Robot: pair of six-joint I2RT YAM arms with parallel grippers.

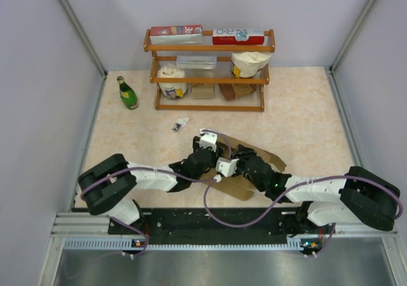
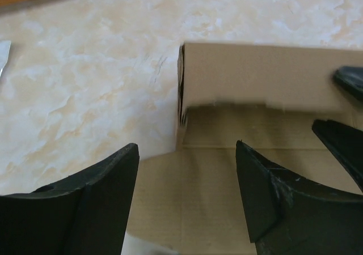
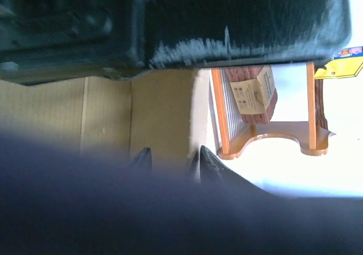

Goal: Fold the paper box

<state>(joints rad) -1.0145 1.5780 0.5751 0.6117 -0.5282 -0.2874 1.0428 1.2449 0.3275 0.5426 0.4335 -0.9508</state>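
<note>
You had open table (image 1: 305, 108) on both sides of the paper box (image 1: 264, 157), which lay partly folded in the middle, just ahead of both arms. The shelf (image 1: 210, 76) stood well beyond it and the bottle (image 1: 128, 93) far off to the left. Your left gripper (image 2: 187, 198) hung wide open over the box's left end, holding nothing. Your right gripper (image 3: 173, 158) had its tips at a cardboard edge; whether they pinched it could not be told.

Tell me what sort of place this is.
Probably a robot test cell: plain white walls enclose the tabletop, an aluminium rail runs along its near edge, and a wooden rack holds red-and-white cartons.
</note>
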